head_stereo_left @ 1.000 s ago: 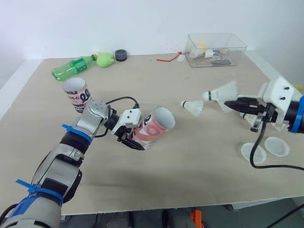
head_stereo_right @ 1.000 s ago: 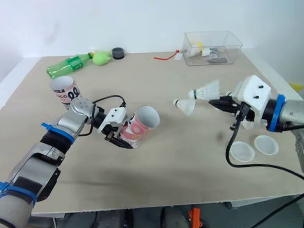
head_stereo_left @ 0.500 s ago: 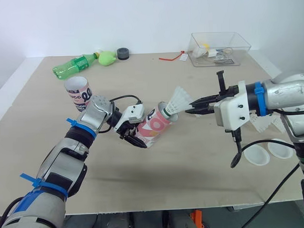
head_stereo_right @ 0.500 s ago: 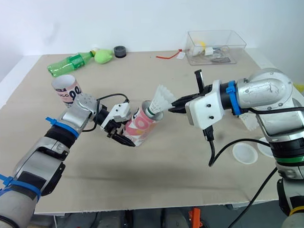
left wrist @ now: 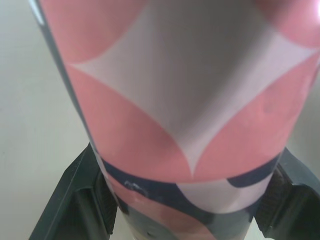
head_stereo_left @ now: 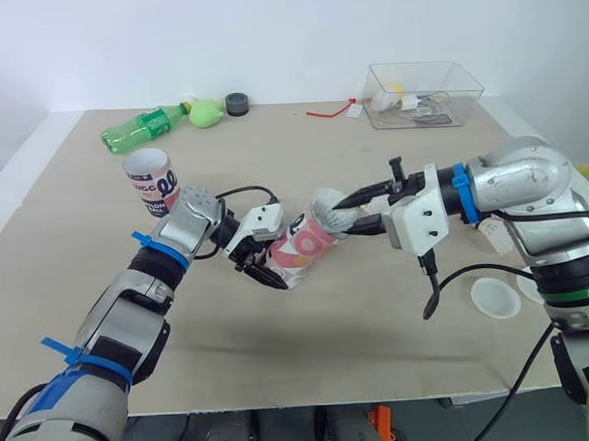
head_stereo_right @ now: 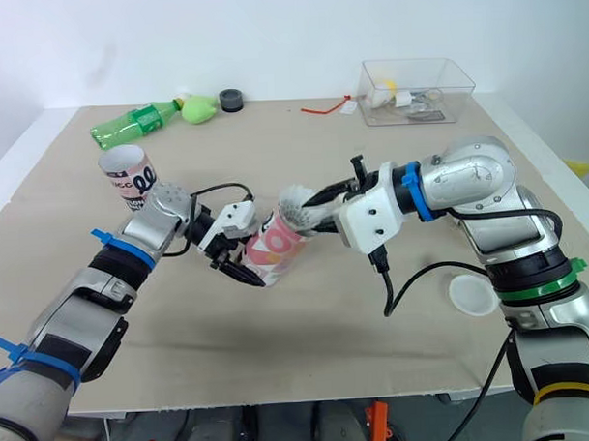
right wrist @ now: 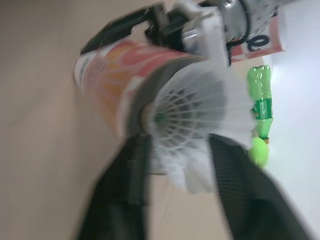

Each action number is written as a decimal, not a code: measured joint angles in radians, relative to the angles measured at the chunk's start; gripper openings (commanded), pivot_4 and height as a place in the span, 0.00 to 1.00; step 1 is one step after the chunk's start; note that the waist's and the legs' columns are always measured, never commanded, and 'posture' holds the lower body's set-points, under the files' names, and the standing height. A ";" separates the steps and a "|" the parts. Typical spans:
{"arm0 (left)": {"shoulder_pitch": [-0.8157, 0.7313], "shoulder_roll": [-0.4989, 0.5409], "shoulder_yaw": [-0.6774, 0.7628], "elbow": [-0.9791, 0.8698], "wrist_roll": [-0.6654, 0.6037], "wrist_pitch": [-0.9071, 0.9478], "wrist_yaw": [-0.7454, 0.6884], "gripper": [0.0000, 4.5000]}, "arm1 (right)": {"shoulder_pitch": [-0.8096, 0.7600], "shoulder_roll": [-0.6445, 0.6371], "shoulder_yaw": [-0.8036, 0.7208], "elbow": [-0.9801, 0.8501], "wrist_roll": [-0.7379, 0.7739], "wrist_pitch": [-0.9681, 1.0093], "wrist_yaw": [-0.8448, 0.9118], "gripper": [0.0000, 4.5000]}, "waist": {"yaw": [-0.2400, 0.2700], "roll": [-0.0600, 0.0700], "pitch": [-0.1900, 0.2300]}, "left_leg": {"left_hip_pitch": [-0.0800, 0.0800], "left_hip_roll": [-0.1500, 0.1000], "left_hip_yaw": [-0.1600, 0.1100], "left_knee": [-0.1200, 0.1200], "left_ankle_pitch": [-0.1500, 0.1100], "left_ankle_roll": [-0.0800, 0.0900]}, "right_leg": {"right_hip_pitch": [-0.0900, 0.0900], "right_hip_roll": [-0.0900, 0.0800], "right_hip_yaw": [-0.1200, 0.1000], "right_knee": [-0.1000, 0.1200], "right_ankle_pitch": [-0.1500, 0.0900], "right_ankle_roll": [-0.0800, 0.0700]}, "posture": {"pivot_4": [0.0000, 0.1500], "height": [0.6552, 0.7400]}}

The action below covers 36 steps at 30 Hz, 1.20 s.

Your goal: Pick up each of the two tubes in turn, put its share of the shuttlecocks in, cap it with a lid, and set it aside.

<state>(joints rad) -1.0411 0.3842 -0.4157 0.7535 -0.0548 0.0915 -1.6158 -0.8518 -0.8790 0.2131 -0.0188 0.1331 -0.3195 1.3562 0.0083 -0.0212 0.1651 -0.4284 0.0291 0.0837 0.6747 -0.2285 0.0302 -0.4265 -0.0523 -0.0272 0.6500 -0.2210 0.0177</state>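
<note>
1. The left gripper [head_stereo_left: 265, 262] is clamped around the closed end of the pink tube [head_stereo_left: 307, 244], one black finger on each side. It holds the tube tilted over the middle of the table [head_stereo_left: 377, 372], open mouth toward the right edge
2. The right gripper [head_stereo_left: 345, 217] meets that mouth. Its fingers flank the feather skirt of a shuttlecock [head_stereo_left: 328, 202] and are opening to let it go, though the contact itself is hard to make out
3. The shuttlecock's cork end sits inside the mouth, feathers sticking out
4. The second tube [head_stereo_left: 150, 180] stands upright and open near the left edge
5. A white lid [head_stereo_left: 495, 298] lies flat near the right edge
6. A green bottle [head_stereo_left: 137, 131] lies toward the far left corner, and a clear box [head_stereo_left: 425, 83] stands at the far right corner
</note>
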 measured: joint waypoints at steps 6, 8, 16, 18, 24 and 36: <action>0.001 -0.001 0.022 0.015 0.005 -0.003 0.008 0.63 | 0.074 -0.045 -0.080 -0.028 0.184 0.185 0.054 0.99 | -0.001 0.000 0.000 | 0.000 0.000 0.000 0.001 0.000 0.000 | 0.000 -0.001 0.000 0.000 0.001 0.000 | 1.00 1.00; 0.000 0.000 0.028 0.029 0.007 -0.009 0.015 0.63 | 0.106 -0.052 -0.165 -0.025 0.286 0.339 0.013 0.99 | 0.000 0.000 0.000 | 0.000 0.000 0.000 0.001 0.000 0.000 | 0.000 -0.001 0.000 0.001 0.001 -0.001 | 1.00 1.00; 0.012 0.018 0.035 0.022 0.011 -0.033 0.013 0.63 | 0.302 -0.001 -0.313 0.085 0.310 0.751 -0.324 0.99 | -0.004 -0.001 -0.001 | 0.000 0.000 0.001 0.002 0.000 0.000 | 0.000 -0.001 0.001 0.002 0.002 -0.001 | 1.00 1.00; 0.030 0.018 0.035 -0.012 0.011 -0.033 0.013 0.63 | 0.315 0.091 -0.311 0.084 0.292 0.819 -0.453 0.99 | -0.007 -0.001 -0.001 | 0.001 0.001 0.001 0.002 0.000 0.000 | -0.001 0.000 0.002 0.003 0.001 -0.001 | 1.00 1.00; 0.054 0.017 0.035 -0.065 0.008 -0.018 0.009 0.63 | 0.328 0.229 -0.303 0.087 0.252 0.920 -0.651 0.99 | -0.002 0.000 0.000 | 0.000 0.000 0.000 0.002 0.001 0.000 | -0.002 0.001 0.002 0.004 0.002 0.000 | 1.00 1.00; 0.068 0.018 0.037 -0.091 0.007 -0.007 0.013 0.63 | 0.181 0.353 -0.296 0.367 0.187 0.908 -0.764 0.99 | -0.004 0.000 0.000 | -0.001 0.001 0.002 0.002 0.001 0.000 | -0.003 0.001 0.004 0.004 0.003 0.001 | 1.00 1.00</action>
<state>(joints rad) -0.9732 0.4024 -0.3783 0.6629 -0.0476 0.0849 -1.6030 -0.6707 -0.5258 -0.0828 0.3483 0.3205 0.5889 0.5918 0.0040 -0.0214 0.1647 -0.4290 0.0297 0.0862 0.6769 -0.2271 0.0306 -0.4294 -0.0509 -0.0235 0.6537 -0.2183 0.0187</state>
